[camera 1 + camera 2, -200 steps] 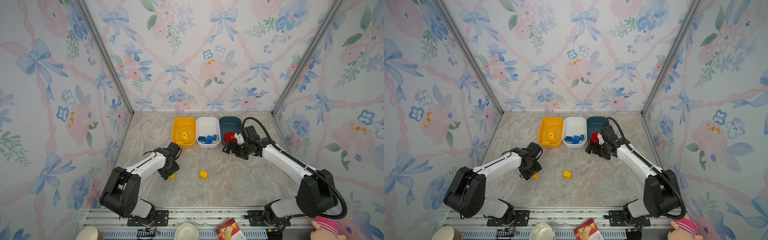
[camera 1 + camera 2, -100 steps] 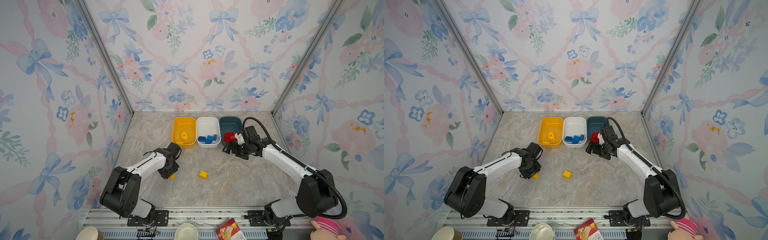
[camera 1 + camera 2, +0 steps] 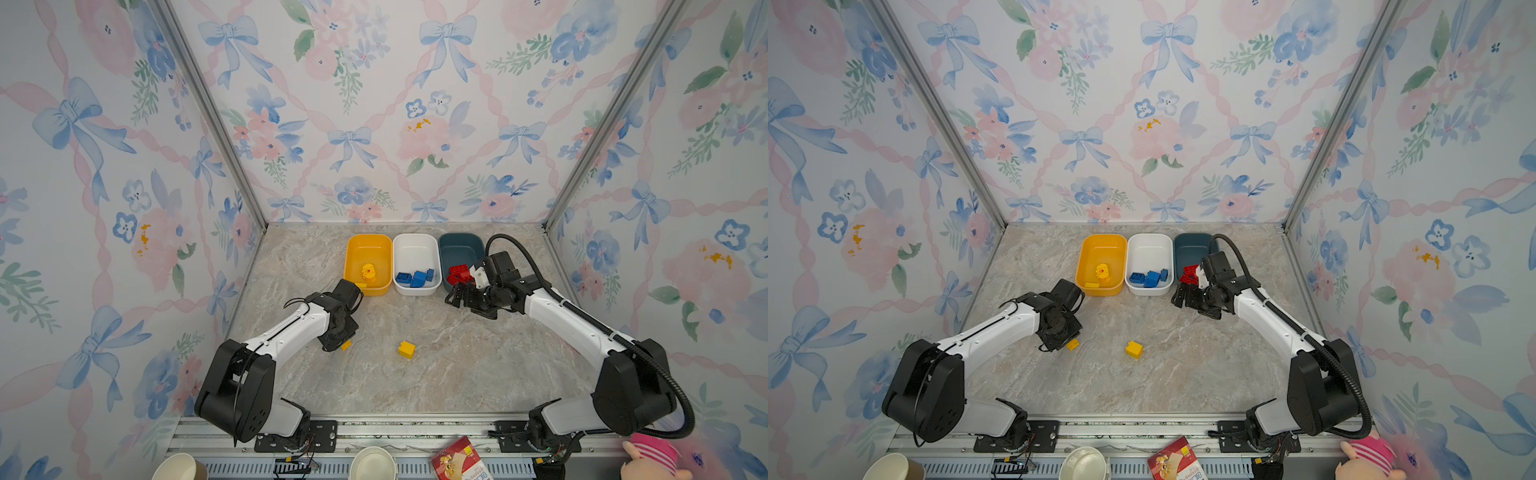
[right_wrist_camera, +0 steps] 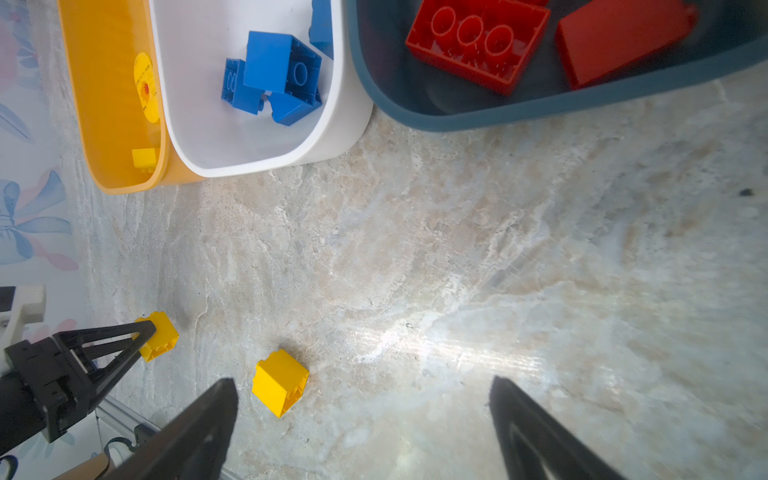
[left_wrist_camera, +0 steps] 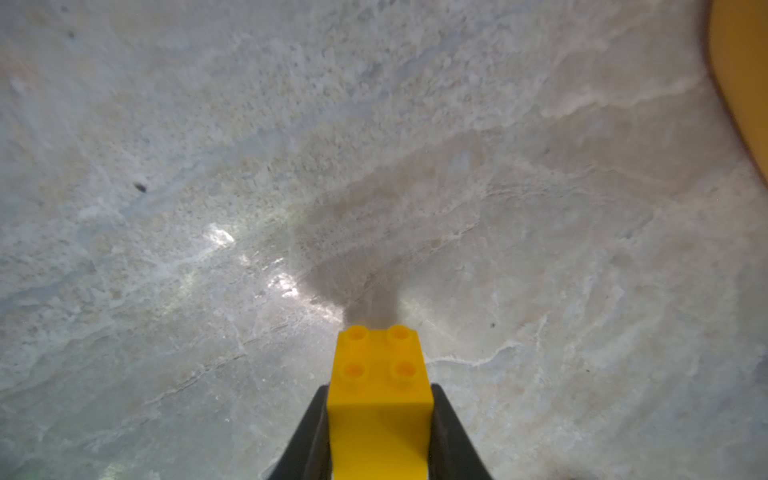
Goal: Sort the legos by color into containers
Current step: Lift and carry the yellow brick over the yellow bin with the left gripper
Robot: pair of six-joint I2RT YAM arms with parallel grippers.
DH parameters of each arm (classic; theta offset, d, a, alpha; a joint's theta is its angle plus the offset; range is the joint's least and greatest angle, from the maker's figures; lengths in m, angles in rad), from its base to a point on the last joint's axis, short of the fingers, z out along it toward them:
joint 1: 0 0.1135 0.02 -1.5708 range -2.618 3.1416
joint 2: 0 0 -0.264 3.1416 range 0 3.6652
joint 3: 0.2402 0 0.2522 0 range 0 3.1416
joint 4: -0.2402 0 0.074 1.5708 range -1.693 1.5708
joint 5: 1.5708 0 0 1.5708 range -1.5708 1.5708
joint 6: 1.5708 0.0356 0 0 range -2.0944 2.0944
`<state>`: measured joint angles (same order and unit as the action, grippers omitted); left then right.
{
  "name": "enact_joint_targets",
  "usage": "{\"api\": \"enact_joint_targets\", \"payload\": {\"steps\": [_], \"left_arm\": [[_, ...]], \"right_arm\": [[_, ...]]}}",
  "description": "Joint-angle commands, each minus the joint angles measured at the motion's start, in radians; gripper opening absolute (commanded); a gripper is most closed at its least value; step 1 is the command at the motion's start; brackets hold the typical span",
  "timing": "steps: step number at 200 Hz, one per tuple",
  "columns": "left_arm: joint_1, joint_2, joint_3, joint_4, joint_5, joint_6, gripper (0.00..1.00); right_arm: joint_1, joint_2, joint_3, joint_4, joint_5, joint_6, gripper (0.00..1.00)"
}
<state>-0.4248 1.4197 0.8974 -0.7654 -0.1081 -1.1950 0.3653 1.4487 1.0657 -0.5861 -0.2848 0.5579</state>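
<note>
— Jaws on your left gripper [image 5: 379,388] are pinched narrow on a small yellow brick [image 5: 378,361]. Its studs face the wrist cam and there's one black finger on each side. It's down low at the marble tabletop [image 3: 457,365], front-left, a bit in front of the yellow tub [image 3: 368,243]. Can't tell from any view if the brick is touching the marble or just off it.

— Yep, and on your right gripper [image 4: 362,383] the jaws are spread wide with nothing between them. It hangs over bare marble just in front of the teal tub [image 3: 459,241].

— You've got a loose yellow brick [image 3: 407,349] lying roughly mid-table, between your two grippers and well apart from all three tubs. In the right wrist view it looks tipped, with the hollow underside showing on one side.

— Tubs sit side by side along the back, and in both top views it's yellow tub, white tub [image 3: 415,241], teal tub from left to right. Blue bricks [image 3: 417,277] are piled in the white tub. Red bricks [image 3: 458,272] are in the teal tub, partly hidden behind your right wrist. The yellow tub holds a yellow piece with a red spot [image 3: 368,272] and a flat little yellow brick [image 3: 360,285] by its near wall.
</note>
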Motion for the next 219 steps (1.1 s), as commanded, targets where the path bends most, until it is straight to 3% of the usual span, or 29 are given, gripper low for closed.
{"api": "enact_joint_targets", "payload": {"steps": [1, 63, 142, 219], "left_arm": [[0.005, -0.008, 0.076, -0.014, -0.056, 0.05, 0.31], [0.009, 0.105, 0.346, -0.014, -0.146, 0.186, 0.31], [0.016, 0.396, 0.686, -0.008, -0.197, 0.379, 0.31], [0.019, 0.608, 0.819, -0.006, -0.32, 0.528, 0.31]], "right_arm": [[-0.008, -0.035, -0.01, -0.019, -0.006, -0.003, 0.97], [-0.004, -0.042, -0.003, -0.023, -0.002, 0.002, 0.97], [-0.002, -0.057, 0.008, -0.044, 0.012, 0.003, 0.97], [0.0, -0.062, 0.015, -0.06, 0.018, 0.004, 0.97]]}}
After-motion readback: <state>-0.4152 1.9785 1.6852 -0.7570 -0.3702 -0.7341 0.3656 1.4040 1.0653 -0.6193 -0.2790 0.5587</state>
